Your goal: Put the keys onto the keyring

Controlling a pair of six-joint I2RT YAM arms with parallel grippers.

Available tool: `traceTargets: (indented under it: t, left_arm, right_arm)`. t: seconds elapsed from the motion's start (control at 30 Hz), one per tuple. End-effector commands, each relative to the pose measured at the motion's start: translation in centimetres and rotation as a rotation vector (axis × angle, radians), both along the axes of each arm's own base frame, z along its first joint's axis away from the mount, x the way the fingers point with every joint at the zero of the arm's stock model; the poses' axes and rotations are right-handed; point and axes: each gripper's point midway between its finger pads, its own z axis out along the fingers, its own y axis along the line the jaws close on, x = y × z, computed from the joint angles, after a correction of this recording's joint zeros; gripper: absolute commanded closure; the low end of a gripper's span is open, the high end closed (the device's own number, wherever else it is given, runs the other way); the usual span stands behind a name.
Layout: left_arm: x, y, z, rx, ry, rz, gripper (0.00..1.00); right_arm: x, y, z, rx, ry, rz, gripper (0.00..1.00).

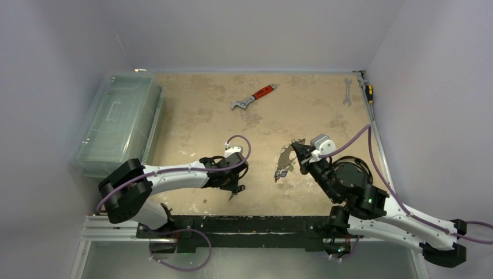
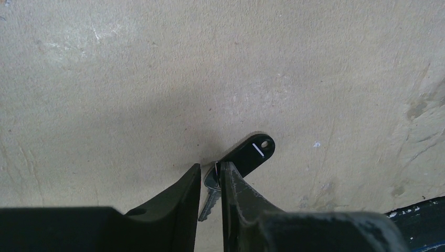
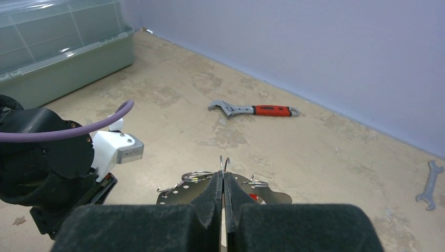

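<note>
Now | left gripper [image 2: 211, 168] part open around black-headed key [image 2: 251, 153], head up-right, long axis diagonal | right gripper [image 3: 224, 178] seemingly clamps keyring [image 3: 271, 196] edge

Walls [image 1: 256, 29]: plain pale lilac-grey, closing in the back and both sides.
Table top [image 1: 192, 116]: tan, worn and blotchy, with paler scuffed patches and darker stains.
Left edge: clear lidded plastic box [image 1: 116, 122], greenish, set along the wall.
Far side: red-handled wrench [image 1: 253, 97] near the middle; plain spanner [image 1: 347, 92] towards the right corner.
Near edge: aluminium rail [image 1: 110, 229] below the table.
Light: soft and even, with blurred shadows.
</note>
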Motion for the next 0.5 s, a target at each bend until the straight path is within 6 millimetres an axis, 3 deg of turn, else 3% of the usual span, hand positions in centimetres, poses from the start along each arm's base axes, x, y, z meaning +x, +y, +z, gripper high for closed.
traceTargets:
  t: [0.0, 0.2, 0.37, 0.47]
  left_arm:
    - [0.21, -0.69, 0.8, -0.024, -0.008, 0.002, 0.81]
    - [-0.1, -0.98, 1.03, -0.028, 0.001, -0.007, 0.86]
    - [-0.25, -1.18, 1.32, -0.037, 0.006, -0.009, 1.0]
    - [-0.27, -1.38, 1.67, -0.047, 0.002, -0.022, 1.0]
  right_arm:
    - [-0.11, -0.23, 3.24, 0.094, -0.032, -0.005, 1.0]
    - [-0.08, -0.16, 3.12, 0.09, -0.029, -0.005, 1.0]
    - [-0.04, -0.05, 3.04, 0.087, -0.028, -0.005, 1.0]
    - [-0.02, 0.1, 2.9, 0.081, -0.025, -0.002, 1.0]
